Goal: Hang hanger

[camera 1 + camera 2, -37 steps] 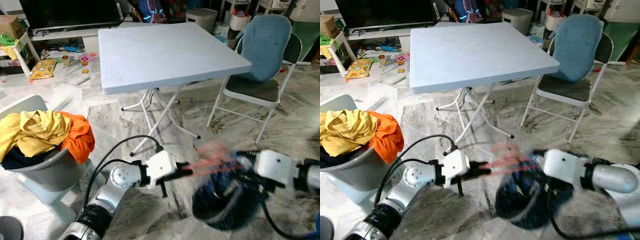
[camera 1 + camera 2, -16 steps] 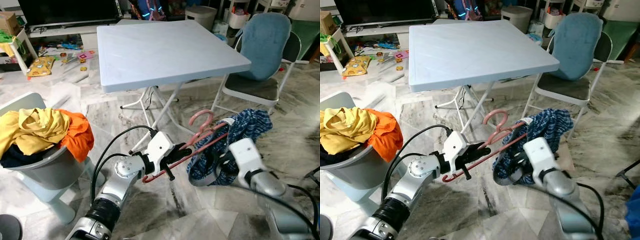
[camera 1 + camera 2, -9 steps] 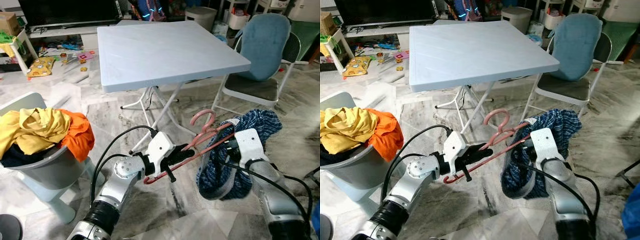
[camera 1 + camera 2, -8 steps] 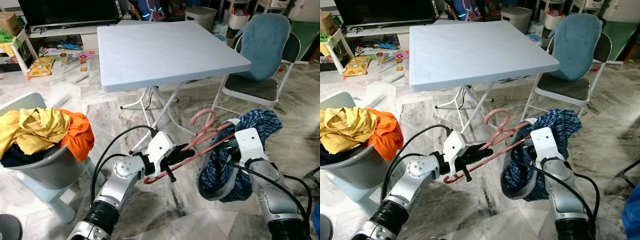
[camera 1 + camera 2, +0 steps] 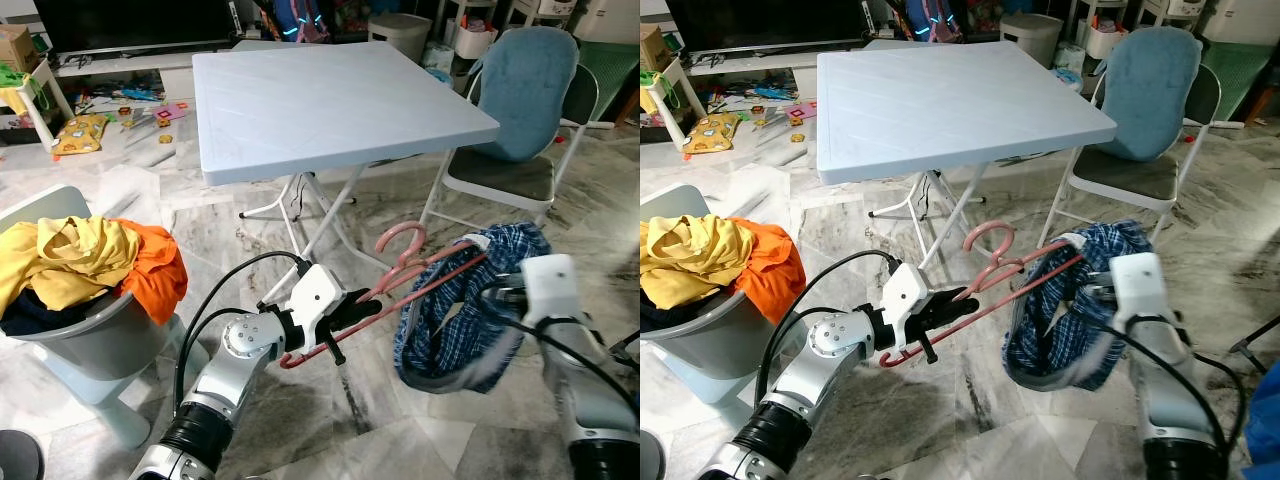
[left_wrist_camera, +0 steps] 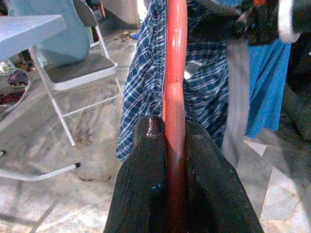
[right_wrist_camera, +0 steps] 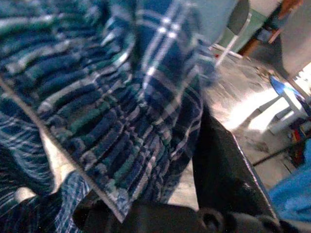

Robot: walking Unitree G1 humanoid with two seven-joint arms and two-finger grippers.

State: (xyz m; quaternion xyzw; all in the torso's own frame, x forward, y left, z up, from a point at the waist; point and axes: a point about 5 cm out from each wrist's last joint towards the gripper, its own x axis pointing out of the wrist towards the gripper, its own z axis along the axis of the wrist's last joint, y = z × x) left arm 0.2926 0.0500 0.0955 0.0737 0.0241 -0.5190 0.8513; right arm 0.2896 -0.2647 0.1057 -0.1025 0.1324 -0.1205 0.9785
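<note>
My left gripper (image 5: 352,312) is shut on the upper arm of a pink hanger (image 5: 405,262), held low over the marble floor in front of the folding table (image 5: 330,95). In the left wrist view the red bar (image 6: 174,92) runs straight up between the black fingers (image 6: 146,170). A pair of blue plaid shorts (image 5: 455,320) hangs in a loop from the hanger's far end. My right gripper (image 5: 497,296) is open at the shorts' cloth (image 7: 107,111) beside the hanger's right tip.
A grey basket (image 5: 95,345) heaped with yellow and orange clothes stands at my left. A folding chair (image 5: 520,110) with a blue cover sits behind the shorts. Toys litter the floor at the back left (image 5: 90,130).
My right arm has swung outward to the right without the shorts, which hang slack on the hanger. The left gripper keeps the hanger at nearly the same spot.
</note>
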